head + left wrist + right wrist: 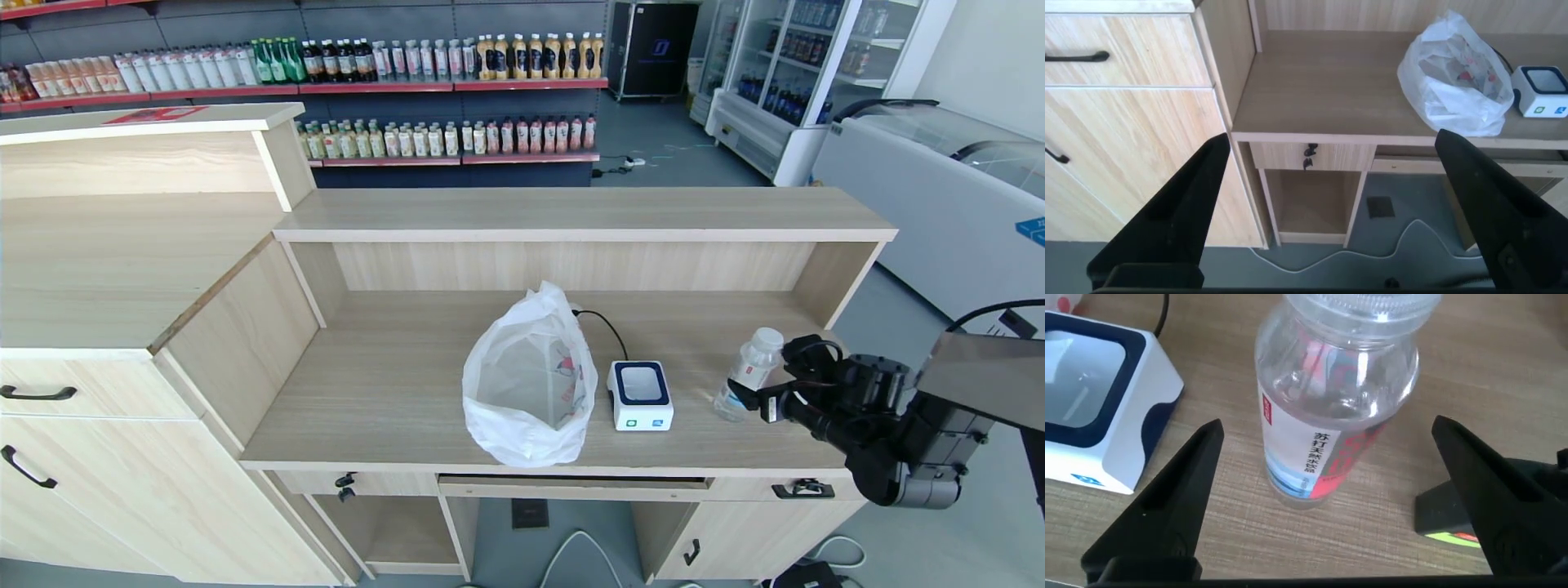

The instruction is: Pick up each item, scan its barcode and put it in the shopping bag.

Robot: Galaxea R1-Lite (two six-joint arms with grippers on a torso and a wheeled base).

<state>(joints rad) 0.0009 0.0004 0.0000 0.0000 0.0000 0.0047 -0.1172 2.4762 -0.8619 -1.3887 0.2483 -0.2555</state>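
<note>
A clear water bottle [748,373] with a white cap and red-and-white label stands upright on the wooden counter [392,384], right of the white-and-blue barcode scanner [641,395]. My right gripper [755,402] is open at the bottle's base, its fingers spread on either side of the bottle [1331,408] without touching it. The scanner [1090,416] sits beside the bottle. The white plastic shopping bag [531,377] stands open, left of the scanner. My left gripper [1331,237] is open and held nearly level in front of the counter, far from the bag [1458,77].
A raised back ledge [584,214] overhangs the counter's far side. A taller cabinet with drawers [98,269] adjoins on the left. The scanner's black cable [600,322] runs behind the bag. A green-and-black object [1445,518] lies on the counter near the bottle.
</note>
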